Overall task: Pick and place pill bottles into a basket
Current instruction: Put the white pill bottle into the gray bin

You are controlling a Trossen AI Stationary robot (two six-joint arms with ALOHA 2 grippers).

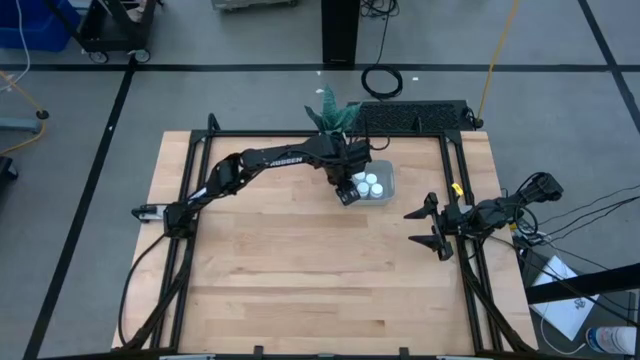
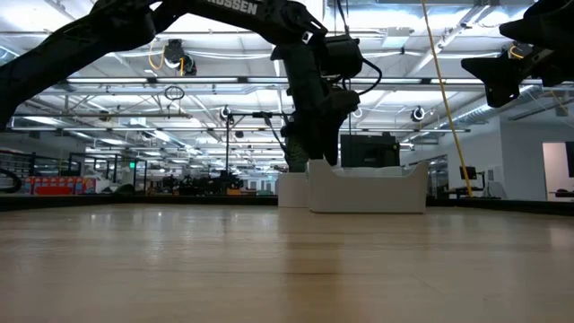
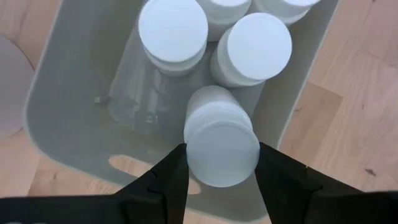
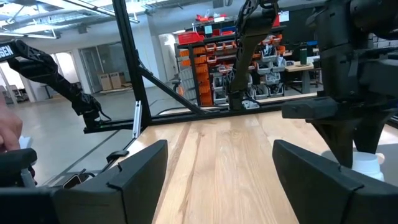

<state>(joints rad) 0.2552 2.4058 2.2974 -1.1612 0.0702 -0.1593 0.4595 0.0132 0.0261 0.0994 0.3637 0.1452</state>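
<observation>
Left wrist view shows the left end effector (image 3: pixel 221 171) clamping a bottle (image 3: pixel 222 142) over the basket (image 3: pixel 68 93); lower it into the free gap (others crowd nearby) before releasing. Right end effector (image 1: pixel 432 227) waits wide open.

Matt white plastic pill bottles (image 3: pixel 222 144), a translucent smooth plastic basket (image 3: pixel 68 93), a pale wood-grain table (image 1: pixel 300 290).

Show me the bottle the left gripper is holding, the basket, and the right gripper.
held bottle (image 3: pixel 222 146), left wrist view, on its white cap.
basket (image 3: pixel 62 93), left wrist view, on its bare inner wall.
right gripper (image 1: pixel 428 227), high view, midway between its open fingertips.
</observation>
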